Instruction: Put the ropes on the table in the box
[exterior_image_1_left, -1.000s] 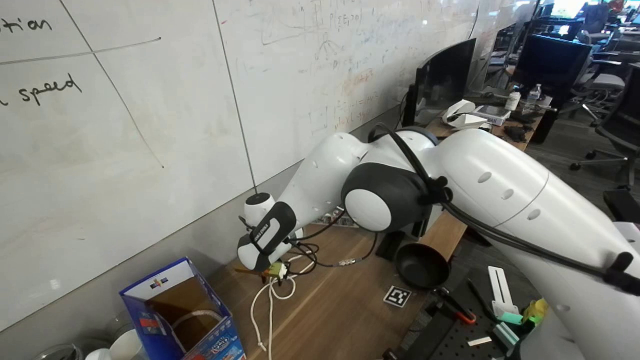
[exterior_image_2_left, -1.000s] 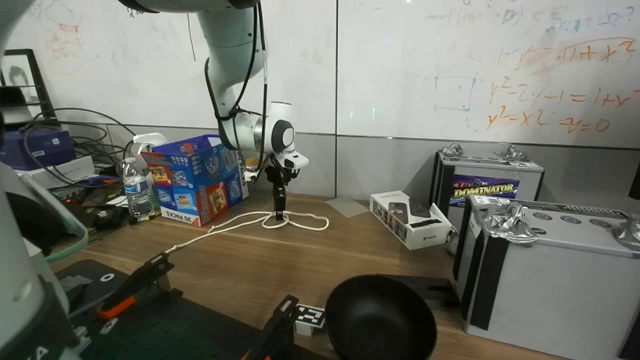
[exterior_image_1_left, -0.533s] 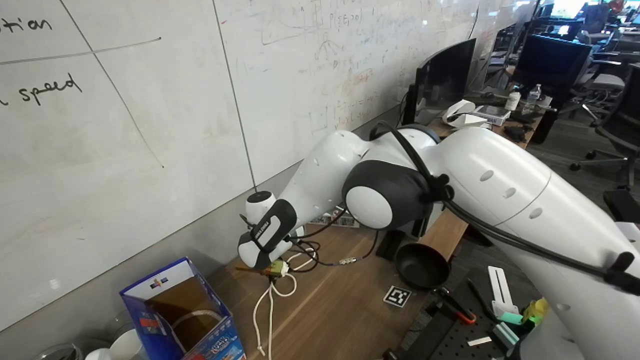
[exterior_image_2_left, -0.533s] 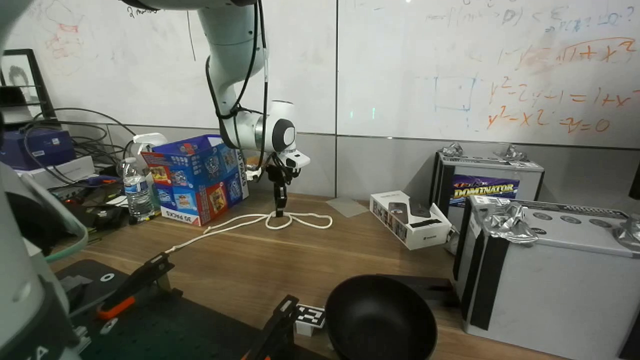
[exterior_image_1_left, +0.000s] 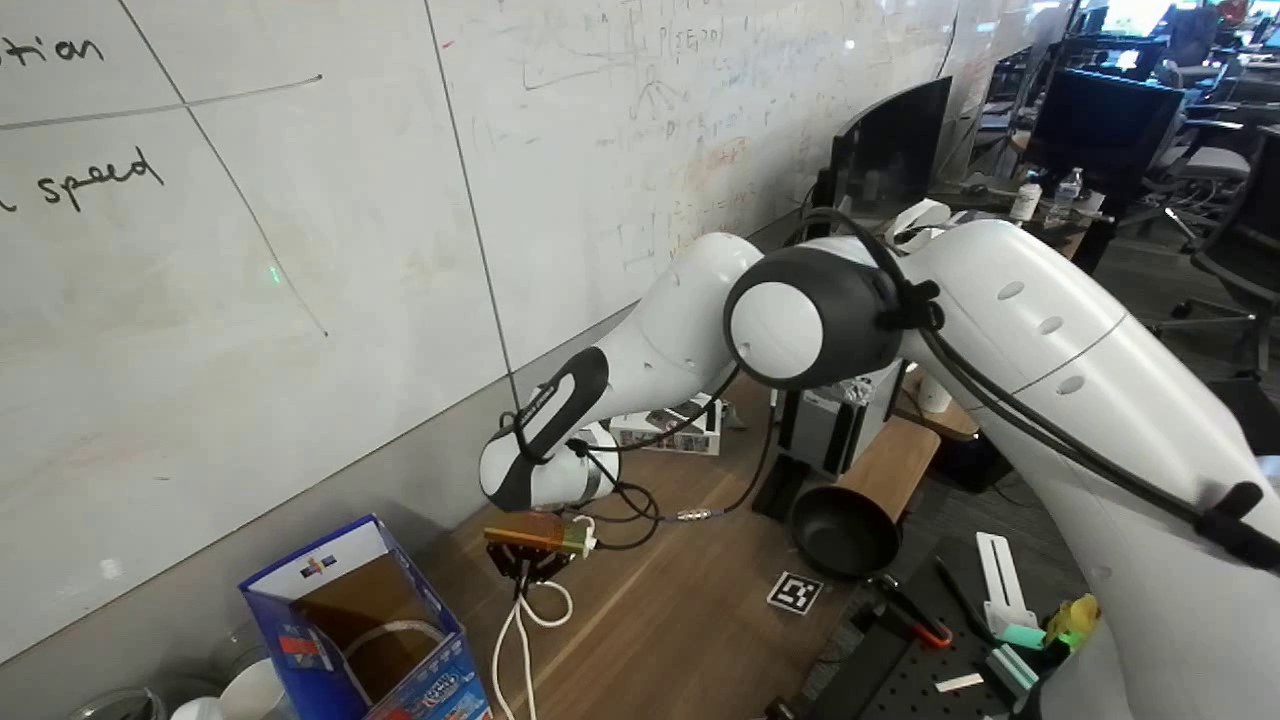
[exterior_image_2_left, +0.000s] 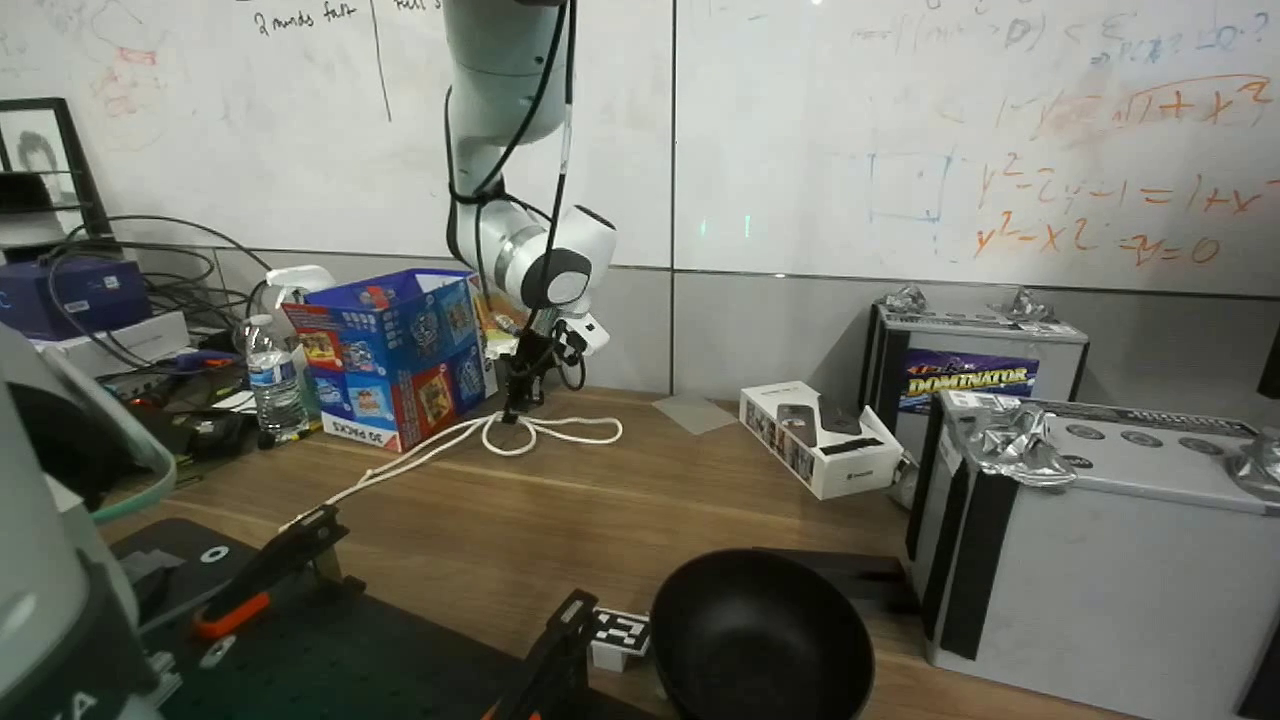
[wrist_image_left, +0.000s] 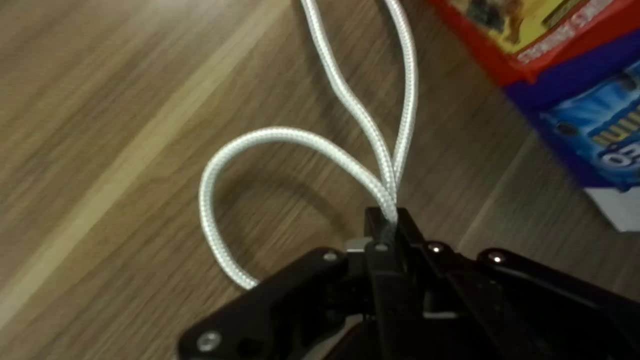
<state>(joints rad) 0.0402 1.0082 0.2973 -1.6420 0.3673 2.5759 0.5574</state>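
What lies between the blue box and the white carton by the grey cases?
In an exterior view, after the blue box come the gripper pinching the white rope, that rope's loops, and a flat grey sheet near the carton.

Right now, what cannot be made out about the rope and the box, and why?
Wrist view: gripped part of the white rope, hidden by the end effector; strand ends, cut off by the top edge.
In an exterior view: inside of the blue box, hidden by its walls.
In an exterior view: rest of the pale cord inside, hidden by box walls.
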